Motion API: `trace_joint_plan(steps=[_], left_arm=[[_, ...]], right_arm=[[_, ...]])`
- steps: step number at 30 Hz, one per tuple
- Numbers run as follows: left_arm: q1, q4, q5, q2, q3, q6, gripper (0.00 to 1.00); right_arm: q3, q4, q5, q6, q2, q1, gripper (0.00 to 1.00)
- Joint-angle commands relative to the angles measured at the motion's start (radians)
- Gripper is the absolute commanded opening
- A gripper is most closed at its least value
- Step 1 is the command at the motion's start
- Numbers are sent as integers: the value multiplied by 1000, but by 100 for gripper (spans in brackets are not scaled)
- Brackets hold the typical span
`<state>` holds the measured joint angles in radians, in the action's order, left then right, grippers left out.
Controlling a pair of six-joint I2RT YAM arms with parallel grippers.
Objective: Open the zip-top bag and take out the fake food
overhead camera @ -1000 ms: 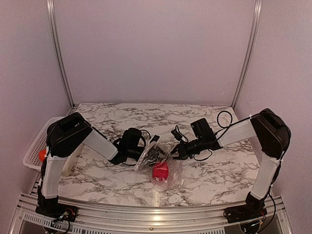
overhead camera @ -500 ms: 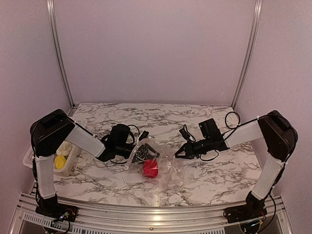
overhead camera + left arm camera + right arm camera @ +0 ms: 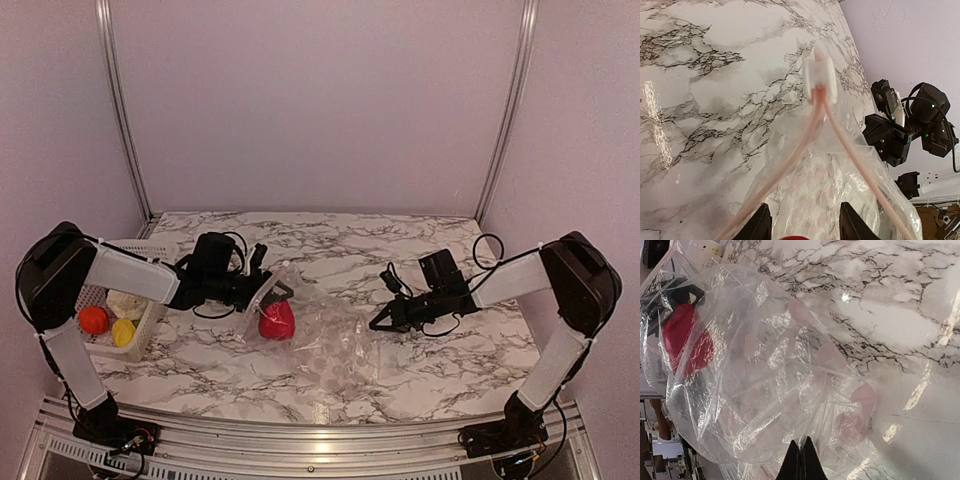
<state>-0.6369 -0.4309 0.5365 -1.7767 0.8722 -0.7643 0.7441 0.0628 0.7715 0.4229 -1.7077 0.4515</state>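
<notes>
**Bag held at the right end, red piece at the mouth**

The zip-top bag [image 3: 335, 340] is lying crumpled at the centre of the marble counter [image 3: 420, 250], stretching between the two arms. The right claw [image 3: 800, 455] is pinching the bag's right edge, its fingertips pressing together on the film. The left claw [image 3: 803, 217] is reaching in at the bag's left end, between the two pink zip strips [image 3: 820, 107], which are splaying apart from the white slider [image 3: 818, 75]. Its fingers are standing apart and appear to be clamping a red piece [image 3: 277, 320], which is showing only as a sliver in the left wrist view. The white basket [image 3: 145, 247] at the counter's left edge is holding a cauliflower [image 3: 125, 303], an orange fruit [image 3: 93, 319] and a yellow piece [image 3: 124, 333].
</notes>
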Motion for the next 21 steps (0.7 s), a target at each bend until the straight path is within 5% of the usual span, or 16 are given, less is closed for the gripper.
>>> trace_joint_plan(steps=[1,9,21], left_arm=[[42,139,-74,90,-17,64,26],[213,363,-132,323,31,126,26],[673,830,-284,508,140,241,28]], right_arm=[[-20,-31,-29,-25,33,-11,0],[-31,-44,-33,-38,59,-22,0],[19,-95,-28,-86,46,-22,0]])
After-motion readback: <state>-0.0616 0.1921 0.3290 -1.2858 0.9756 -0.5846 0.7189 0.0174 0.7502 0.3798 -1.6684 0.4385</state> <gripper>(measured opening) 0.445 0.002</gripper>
